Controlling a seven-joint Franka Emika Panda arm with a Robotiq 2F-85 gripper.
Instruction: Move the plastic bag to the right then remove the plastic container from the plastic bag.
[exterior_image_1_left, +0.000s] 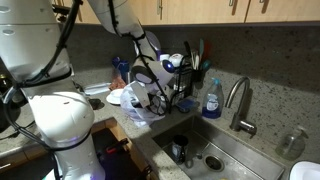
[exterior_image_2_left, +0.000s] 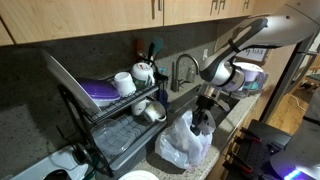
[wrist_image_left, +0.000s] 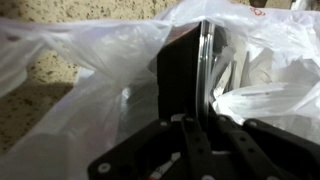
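Observation:
The plastic bag (wrist_image_left: 90, 90) is thin, whitish and wrinkly, and it fills the wrist view around my gripper (wrist_image_left: 198, 135). In both exterior views the bag (exterior_image_1_left: 133, 105) (exterior_image_2_left: 182, 142) sits on the counter beside the sink, and the gripper (exterior_image_1_left: 150, 92) (exterior_image_2_left: 205, 122) reaches down into its top. Inside the bag stands the plastic container (wrist_image_left: 182, 75), a dark upright panel with a clear ridged rim. The jaws stand almost together on the container's top edge. The rest of the container is hidden by the bag film.
A dish rack (exterior_image_2_left: 110, 115) with cups stands against the wall by the bag. The sink (exterior_image_1_left: 215, 150) holds a dark cup, with the faucet (exterior_image_1_left: 238, 100) and a blue soap bottle (exterior_image_1_left: 212, 98) behind it. A round white dish (exterior_image_2_left: 140, 176) lies at the counter's front.

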